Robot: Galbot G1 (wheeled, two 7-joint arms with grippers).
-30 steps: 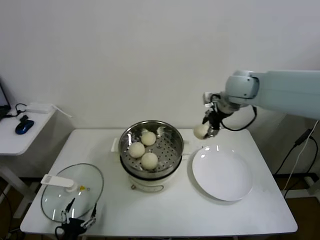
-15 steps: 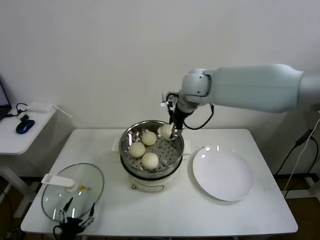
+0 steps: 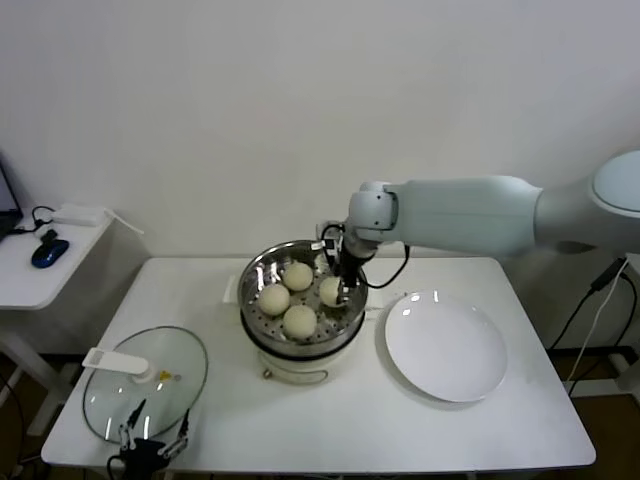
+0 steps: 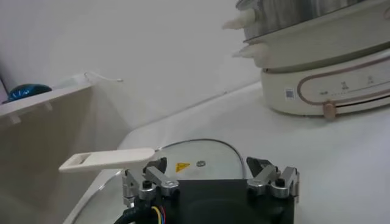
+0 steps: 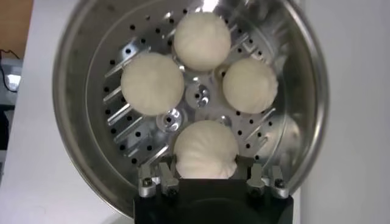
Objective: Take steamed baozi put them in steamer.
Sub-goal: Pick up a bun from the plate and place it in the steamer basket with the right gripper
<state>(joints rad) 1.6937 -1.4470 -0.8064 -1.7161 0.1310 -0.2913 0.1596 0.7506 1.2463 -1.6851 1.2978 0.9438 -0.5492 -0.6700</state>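
Observation:
The steel steamer (image 3: 246, 300) stands mid-table on its cream pot base. Three baozi (image 3: 297, 275) (image 3: 274, 298) (image 3: 299, 320) lie on its perforated bottom. My right gripper (image 3: 343, 287) reaches down inside the basket at its right side, shut on the fourth baozi (image 3: 331, 291), which is low in the basket. In the right wrist view the gripper (image 5: 205, 164) has its fingers against both sides of that baozi (image 5: 204, 148), with the other three beyond it inside the steamer (image 5: 67, 91). My left gripper (image 3: 150, 445) is parked open at the table's front left.
A flat white plate (image 3: 445, 347) lies right of the steamer, with nothing on it. The glass lid (image 3: 145, 380) with white handle lies at the front left, under the left gripper (image 4: 206, 164). A side table with a blue mouse (image 3: 48, 252) stands far left.
My right arm carried the baozi from above the plate leftward over the steamer and lowered it into the basket's right side. The left arm has not moved.

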